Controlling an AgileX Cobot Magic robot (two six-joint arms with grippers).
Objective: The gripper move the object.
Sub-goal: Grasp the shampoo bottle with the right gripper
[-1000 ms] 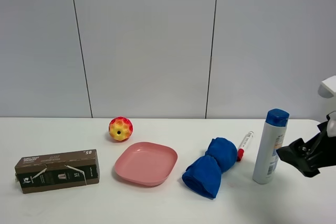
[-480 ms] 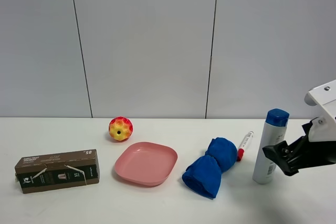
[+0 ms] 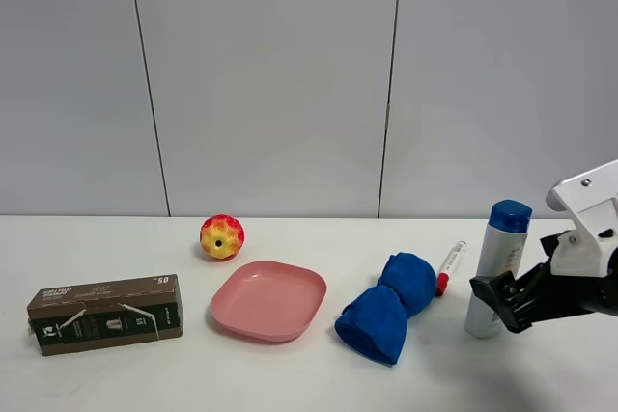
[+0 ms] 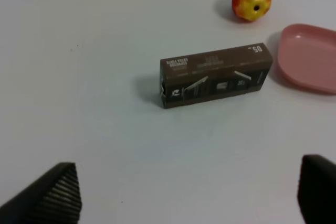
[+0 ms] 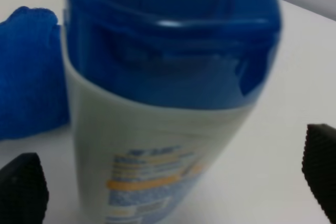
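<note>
Right gripper (image 3: 494,298), jaws wide apart either side of the white bottle (image 3: 504,246) — base partly hidden, seemingly untouched.

Grey panelled wall (image 3: 270,74), white table (image 3: 145,383)

Marker (image 3: 450,267) & cloth (image 3: 388,308) block L of bottle (image 3: 502,250).

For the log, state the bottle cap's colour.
Blue; the cap on the white bottle shows best in the right wrist view.
</note>
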